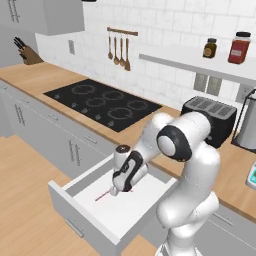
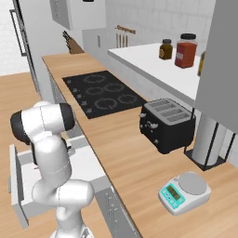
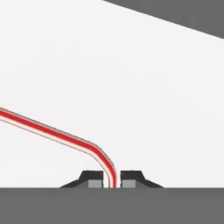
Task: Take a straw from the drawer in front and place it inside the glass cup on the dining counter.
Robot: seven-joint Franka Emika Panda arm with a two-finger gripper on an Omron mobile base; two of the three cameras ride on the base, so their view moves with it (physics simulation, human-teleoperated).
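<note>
In your hand view the gripper (image 3: pixel 112 180) is clamped on the straw (image 3: pixel 52 131): its 2 dark tips press against the bent end at 6 o'clock, and the red-and-pale shaft curves up and runs away toward 9 o'clock across the white floor of the drawer (image 3: pixel 131 65).

In your left base view the gripper (image 1: pixel 116 190) reaches down into the open drawer (image 1: pixel 125 215), pulled out from under the bench (image 1: pixel 45 80). The straw (image 1: pixel 102 196) shows as a thin pink line at 8 o'clock from the gripper, lying low over the drawer floor.

Beyond the drawer, the bench carries a black hob (image 1: pixel 102 104) toward 11 o'clock and a dark toaster (image 1: pixel 210 119) toward 2 o'clock. In your right base view a small scale (image 2: pixel 183 192) sits on the bench at 6 o'clock from the toaster (image 2: pixel 166 124).
</note>
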